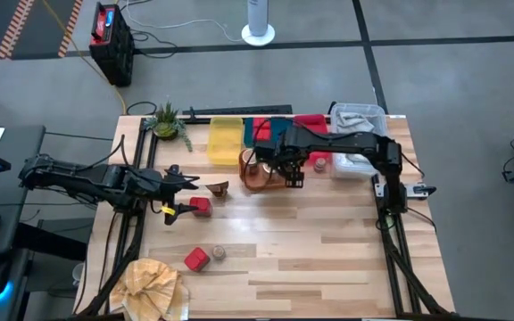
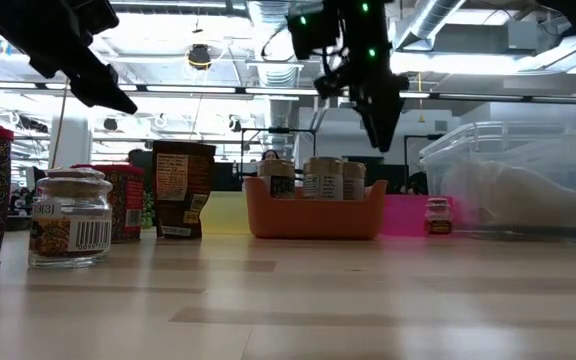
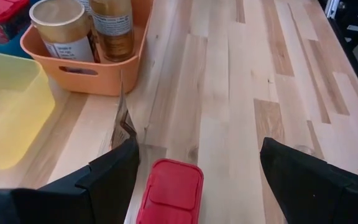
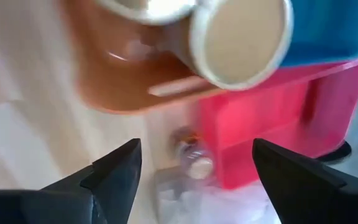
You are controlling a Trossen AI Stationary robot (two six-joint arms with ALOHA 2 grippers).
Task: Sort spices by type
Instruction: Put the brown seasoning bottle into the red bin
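My left gripper [image 1: 186,197] [image 3: 197,149] is open and hovers above a red boxy tin [image 1: 201,205] [image 3: 169,193] that stands upright on the table. The dark brown piece [image 1: 218,187] [image 3: 124,124] stands just beyond the tin. My right gripper [image 1: 293,174] [image 4: 194,152] is open and hangs over the right end of the orange tray [image 1: 259,174] [image 2: 313,215], which holds tan round jars [image 4: 241,37]. A tiny shaker [image 4: 194,158] [image 2: 438,215] stands beside the red tray [image 4: 272,118]. Another red tin [image 1: 195,259] and a round jar [image 1: 218,253] [image 2: 71,215] stand near the front.
The yellow tray [image 1: 224,141], the blue tray [image 1: 261,132] and a clear plastic bin [image 1: 360,134] line the far edge, next to a small plant [image 1: 166,120]. The tan cloth [image 1: 154,285] lies at the near left corner. Bare wood fills the near right part.
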